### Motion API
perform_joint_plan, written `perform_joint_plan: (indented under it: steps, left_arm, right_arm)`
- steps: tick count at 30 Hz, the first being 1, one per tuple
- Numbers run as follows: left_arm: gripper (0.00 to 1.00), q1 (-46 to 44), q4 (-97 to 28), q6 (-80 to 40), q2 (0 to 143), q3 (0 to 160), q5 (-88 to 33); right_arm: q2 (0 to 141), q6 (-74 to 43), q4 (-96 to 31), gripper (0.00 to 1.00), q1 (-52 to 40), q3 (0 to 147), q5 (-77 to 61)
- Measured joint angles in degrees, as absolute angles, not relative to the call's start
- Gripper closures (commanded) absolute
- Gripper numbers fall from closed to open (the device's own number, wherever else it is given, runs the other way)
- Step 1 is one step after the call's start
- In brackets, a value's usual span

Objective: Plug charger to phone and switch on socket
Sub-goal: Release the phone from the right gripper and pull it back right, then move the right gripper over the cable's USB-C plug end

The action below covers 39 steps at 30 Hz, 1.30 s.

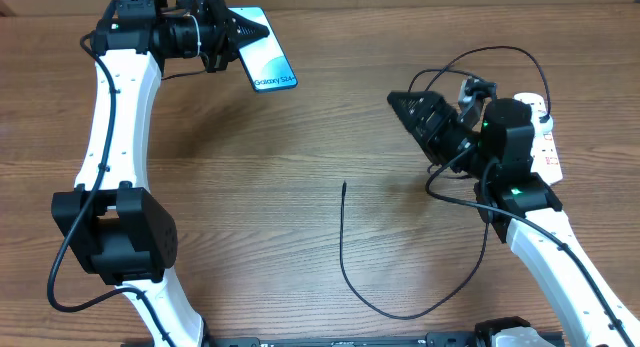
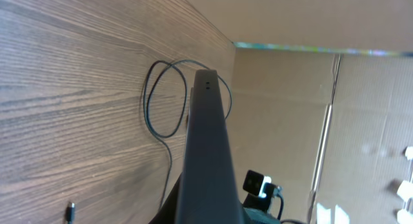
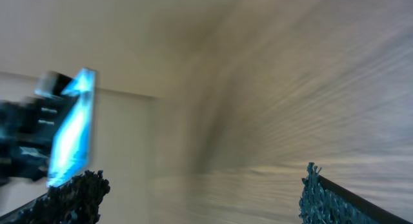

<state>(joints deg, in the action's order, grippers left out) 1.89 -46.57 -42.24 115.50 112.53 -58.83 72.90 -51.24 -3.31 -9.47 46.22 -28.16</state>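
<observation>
The left gripper (image 1: 238, 34) is clenched on the phone (image 1: 268, 57) and holds it at the far side of the table (image 1: 250, 167), with the light blue screen facing up. The right gripper (image 1: 398, 101) has its jaws wide apart and grasps nothing; its arm partly covers the socket (image 1: 548, 147). The charger (image 1: 342, 252) lies on the table between the two arms, with its free tip well apart from the phone.

The phone (image 1: 268, 57), left of centre in the scene, reads "Galaxy S24" along the near edge of its light blue screen. No other text is legible.
</observation>
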Motion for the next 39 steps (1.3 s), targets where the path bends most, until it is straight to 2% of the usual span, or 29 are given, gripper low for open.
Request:
perform_joint_plan:
  steps: [6,12,15,30,39]
  left_arm:
    - [0.96,1.9,-46.6,-38.4,115.5,112.5,-59.3]
    - [0.96,1.9,-46.6,-37.2,115.5,112.5,-59.4]
    - [0.96,1.9,-46.7,-37.1,115.5,112.5,-59.4]
    - [0.96,1.9,-46.7,-37.0,115.5,112.5,-59.0]
    - [0.96,1.9,-46.7,-37.1,115.5,112.5,-58.7]
  right_arm:
    - [74.9,-43.2,-15.4,0.00,-12.8,51.7,-24.6]
    - [81.7,-37.4,-32.6,0.00,-19.4,62.2,-15.5]
    - [84.6,-35.9,-36.6,0.00,-22.3,63.5,-11.0]
    - [88.2,-36.0,-41.6,0.01,-24.2,63.6,-6.5]
    - [98.0,-37.4,-44.7,0.01,-30.3,65.6,-5.4]
